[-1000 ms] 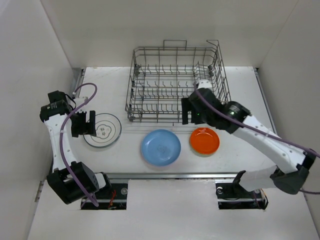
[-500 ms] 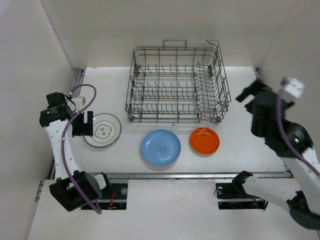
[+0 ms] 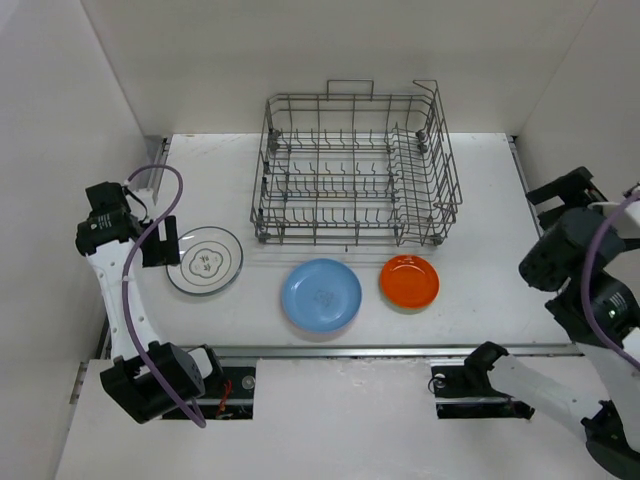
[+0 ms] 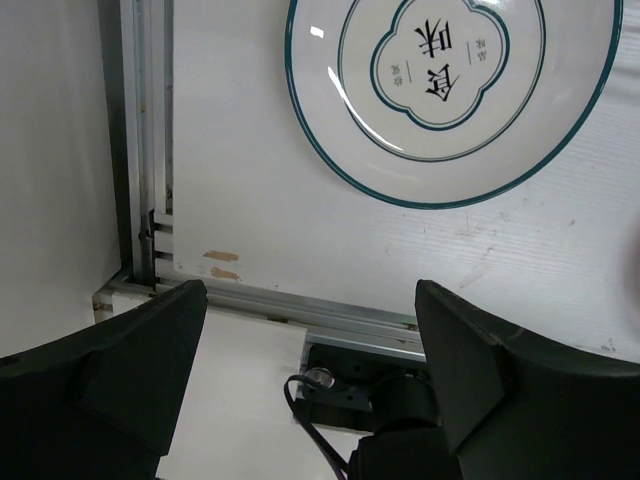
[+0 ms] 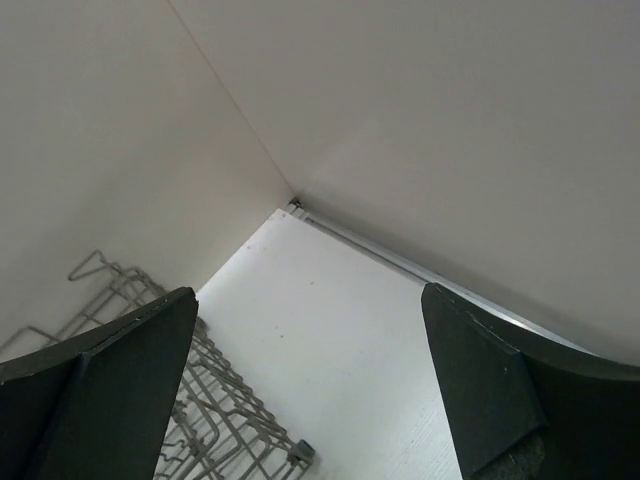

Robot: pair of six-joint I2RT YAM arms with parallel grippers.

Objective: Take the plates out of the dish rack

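The grey wire dish rack [image 3: 350, 170] stands at the back middle and holds no plates. Three plates lie flat on the table in front of it: a green-rimmed white plate [image 3: 205, 261] on the left, a light blue plate [image 3: 321, 294] in the middle and a smaller orange plate [image 3: 409, 281] to its right. My left gripper [image 3: 165, 244] is open and empty just left of the green-rimmed plate, which fills the top of the left wrist view [image 4: 450, 90]. My right gripper [image 3: 562, 193] is open and empty, raised at the far right, away from the rack. A corner of the rack [image 5: 225, 420] shows in the right wrist view.
White walls close in the table on the left, back and right. A metal rail [image 3: 380, 351] runs along the front edge, and another rail [image 4: 145, 150] runs along the table's left side. The other plates are out of view.
My right arm has swung from the rack's front right corner to the far right side and lifted. My left gripper has drawn back a little to the left of the green-rimmed plate.
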